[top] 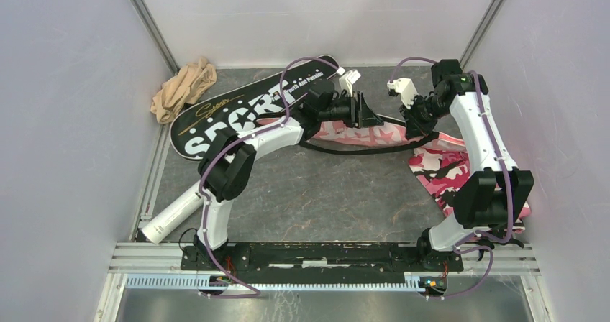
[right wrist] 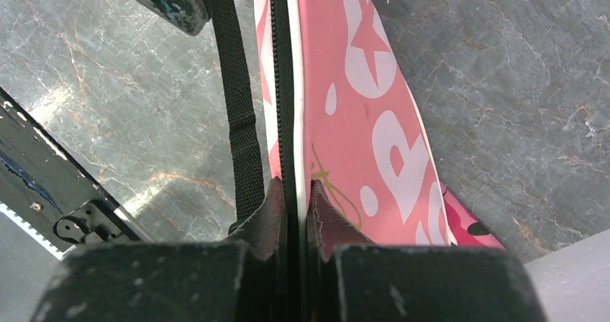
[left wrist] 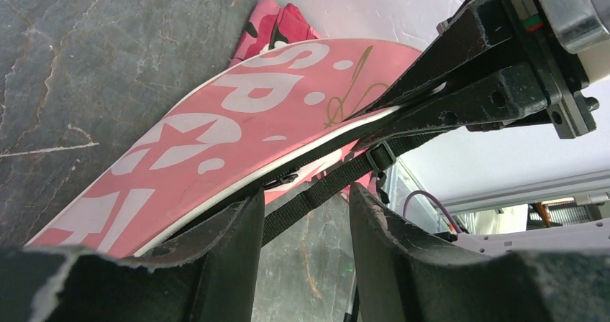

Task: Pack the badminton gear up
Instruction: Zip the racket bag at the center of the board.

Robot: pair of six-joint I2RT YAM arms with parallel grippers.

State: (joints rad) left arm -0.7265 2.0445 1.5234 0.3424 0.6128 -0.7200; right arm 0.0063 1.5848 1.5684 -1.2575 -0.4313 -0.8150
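Observation:
The pink SPORT racket bag (top: pixel 360 134) lies mid-table, its far edge lifted. My right gripper (right wrist: pixel 295 192) is shut on the bag's black zipper edge (right wrist: pixel 289 85), also visible in the left wrist view where the right gripper (left wrist: pixel 403 106) pinches the pink bag (left wrist: pixel 216 149). My left gripper (left wrist: pixel 306 214) stands open beside the bag, and the black strap (left wrist: pixel 324 185) crosses slack between its fingers without being pinched. The black SPORT bag (top: pixel 237 110) lies at the back left, partly under the left arm. A long white tube (top: pixel 173 214) lies at the front left.
A beige cloth (top: pixel 183 88) is bunched in the back left corner. A pink camouflage cloth (top: pixel 446 167) lies under the right arm at the right. White walls and metal frame posts close in the table on three sides.

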